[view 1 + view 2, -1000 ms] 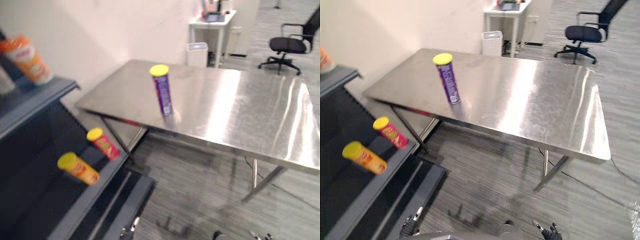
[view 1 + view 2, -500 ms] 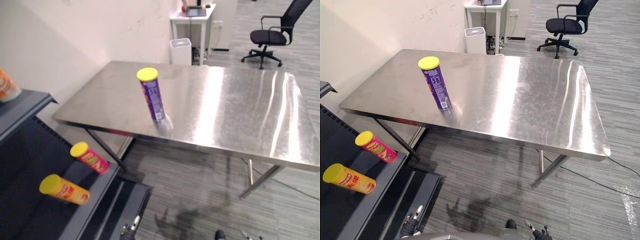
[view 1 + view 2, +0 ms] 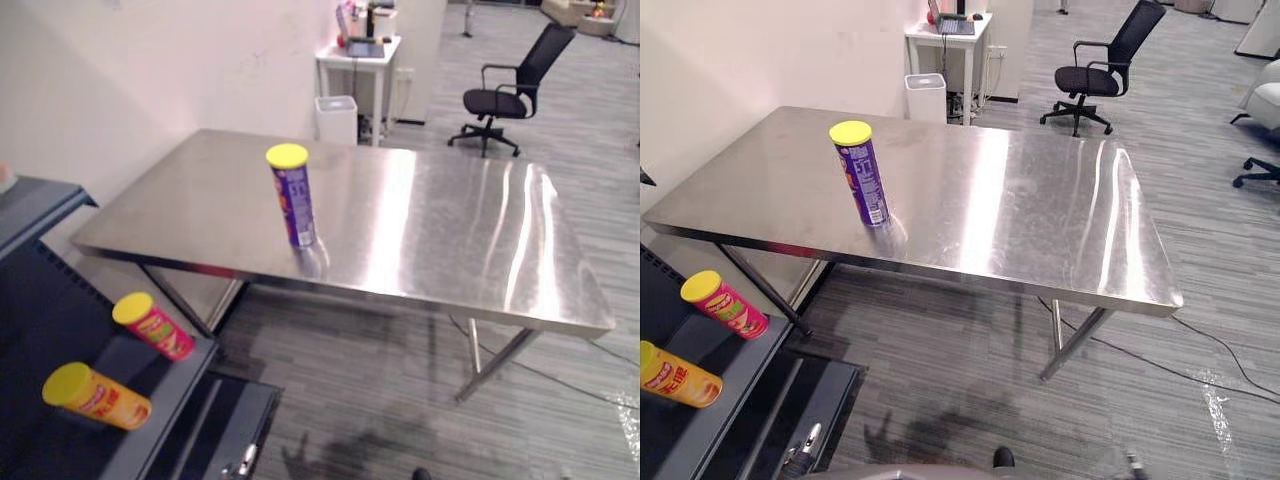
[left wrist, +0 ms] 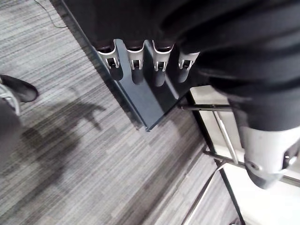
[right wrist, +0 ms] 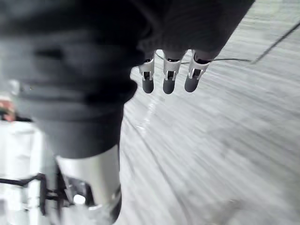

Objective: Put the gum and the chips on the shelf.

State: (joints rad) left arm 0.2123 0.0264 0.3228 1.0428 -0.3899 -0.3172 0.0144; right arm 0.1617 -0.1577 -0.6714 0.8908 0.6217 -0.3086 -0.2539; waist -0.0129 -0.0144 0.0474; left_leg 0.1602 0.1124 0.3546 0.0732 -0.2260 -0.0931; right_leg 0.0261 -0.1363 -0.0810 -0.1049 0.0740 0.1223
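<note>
**Camera swings toward the surface; nothing in hand yet**

The camera and both hands have moved. Over the last second the whole view has swung away from the shelf (image 3: 120,355) and squared up on the steel surface (image 3: 450,230); the cans have kept their places.

A purple can (image 3: 292,196) with a yellow lid stands upright on the surface. It is in the left half, nearer the front edge than the back, with nothing touching it. On the shelf at the lower left, a red can (image 3: 153,326) and an orange can (image 3: 95,395) stand upright, a little apart. The labels are too small to tell which can is gum and which is chips. Judged from how things lie, the purple can is the one left to shelve.

Both hands hang low over the grey floor (image 3: 970,380). The left hand (image 4: 136,63) is by the foot of the shelf, with fingers straight and relaxed around nothing. The right hand (image 5: 169,80) is just as loose and empty.

The step in hand looks like the approach, with the reach not yet begun. Next the robot needs to come close to the front edge, probably using the left hand since the can sits on that side. The fingers and thumb should wrap the can's body around mid-height. A tall, narrow can tips easily, so the closing should be square and gentle.
</note>
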